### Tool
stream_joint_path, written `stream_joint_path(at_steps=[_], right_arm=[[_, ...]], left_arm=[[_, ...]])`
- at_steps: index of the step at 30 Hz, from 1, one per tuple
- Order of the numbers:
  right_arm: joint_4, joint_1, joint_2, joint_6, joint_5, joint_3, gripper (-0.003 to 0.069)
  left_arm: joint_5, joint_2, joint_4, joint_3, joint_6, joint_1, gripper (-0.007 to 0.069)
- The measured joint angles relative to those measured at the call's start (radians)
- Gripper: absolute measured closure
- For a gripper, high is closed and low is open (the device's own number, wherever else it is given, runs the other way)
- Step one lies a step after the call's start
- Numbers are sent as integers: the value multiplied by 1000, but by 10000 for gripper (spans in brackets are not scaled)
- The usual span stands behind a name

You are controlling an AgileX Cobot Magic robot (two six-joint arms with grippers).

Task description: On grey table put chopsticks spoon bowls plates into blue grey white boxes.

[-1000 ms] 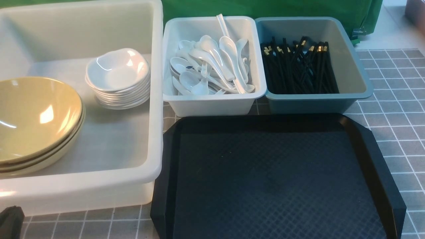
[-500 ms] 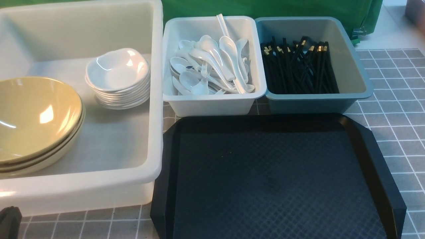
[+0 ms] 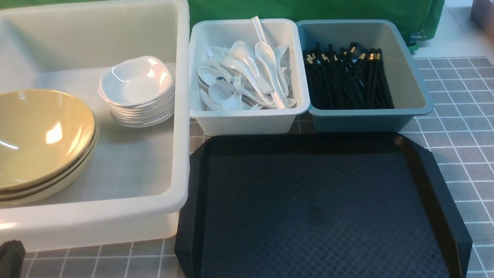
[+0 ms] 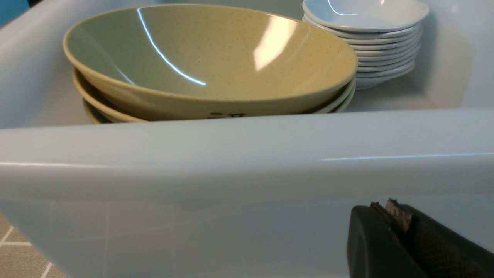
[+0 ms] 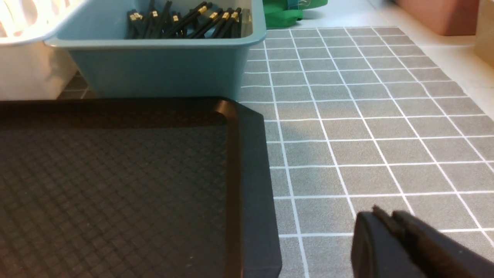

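On the grey table [image 3: 455, 127] a large translucent white box [image 3: 181, 116] holds stacked tan bowls [image 3: 38, 135] and a pile of white plates [image 3: 137, 83]. White spoons [image 3: 247, 73] fill the small white box [image 3: 247, 121]. Black chopsticks [image 3: 347, 77] lie in the blue-grey box [image 3: 362, 119]. My left gripper [image 4: 386, 206] is shut and empty, low in front of the large box's near wall [image 4: 231, 154]; the bowls [image 4: 208, 58] and plates [image 4: 366, 15] are behind that wall. My right gripper [image 5: 386, 216] is shut and empty above the table [image 5: 366, 116], to the right of the tray.
A black octagonal tray [image 3: 316, 204] with nothing on it lies in front of the two small boxes. Its right rim [image 5: 251, 185] is beside my right gripper. Green cloth [image 3: 308, 11] hangs behind the boxes. Only the tip of my left gripper [image 3: 11, 256] shows at the front view's lower left.
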Motion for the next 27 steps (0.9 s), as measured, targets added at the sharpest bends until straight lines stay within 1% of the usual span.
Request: stream_joint_path(at_steps=[27], right_arm=[[0, 0, 0, 1, 0, 0, 550]], left_arm=[[0, 0, 0, 0, 5, 0, 633]])
